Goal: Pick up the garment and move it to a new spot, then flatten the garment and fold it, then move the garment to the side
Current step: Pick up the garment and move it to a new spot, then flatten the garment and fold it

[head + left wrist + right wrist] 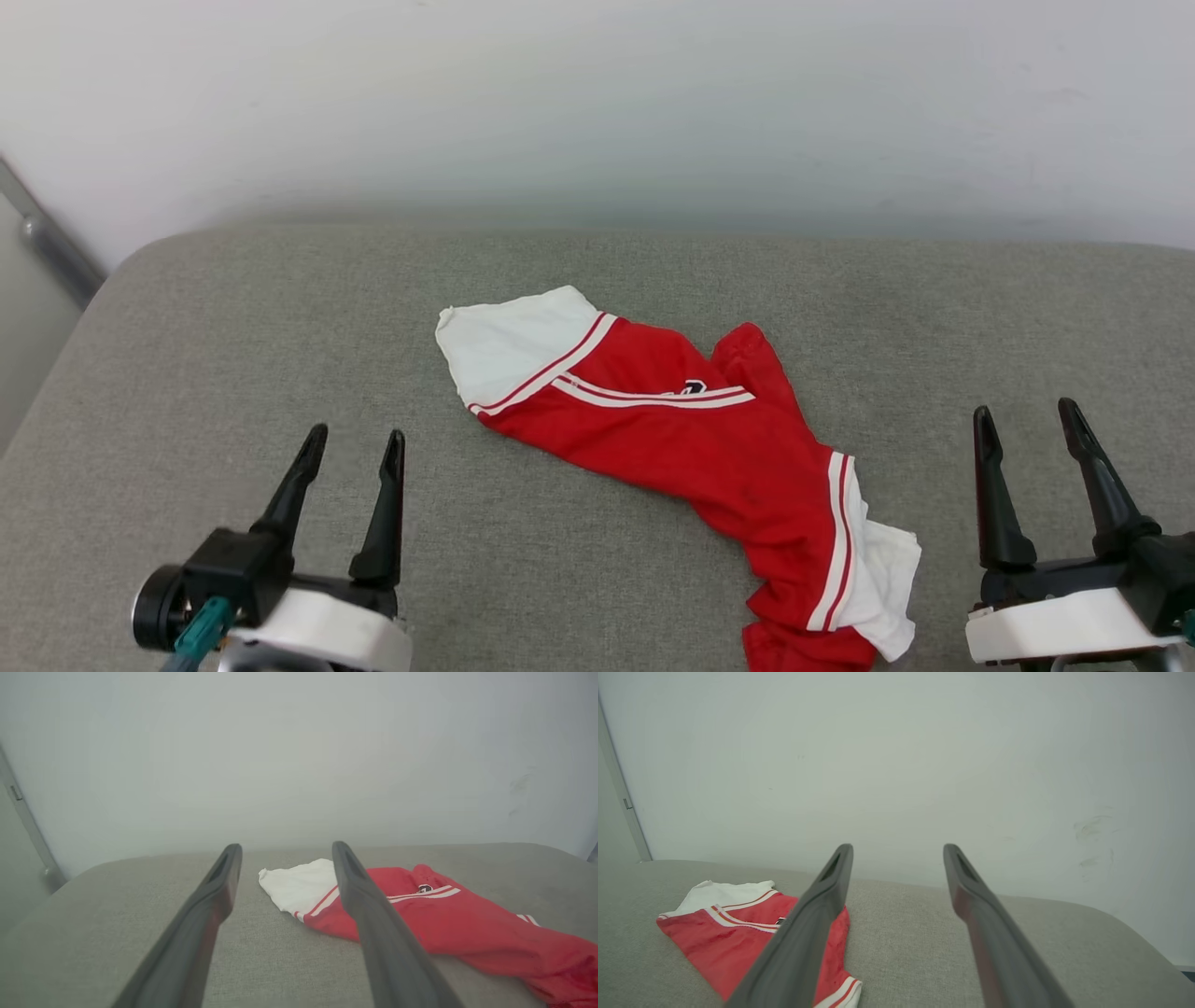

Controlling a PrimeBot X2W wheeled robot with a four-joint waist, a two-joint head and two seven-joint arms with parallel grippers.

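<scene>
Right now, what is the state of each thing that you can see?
garment: crumpled, neither flattened nor folded, lying on the grey cushion, held by nothing.
left pincer: open, empty, apart from the garment.
right pincer: open, empty, apart from the garment.

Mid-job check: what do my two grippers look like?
Both the left gripper and right gripper have two long black tapering jaws on a black block, mounted to a white wrist shell. The left one shows a round black knob and a teal plug. Wrist views show a slot near each jaw tip.
</scene>
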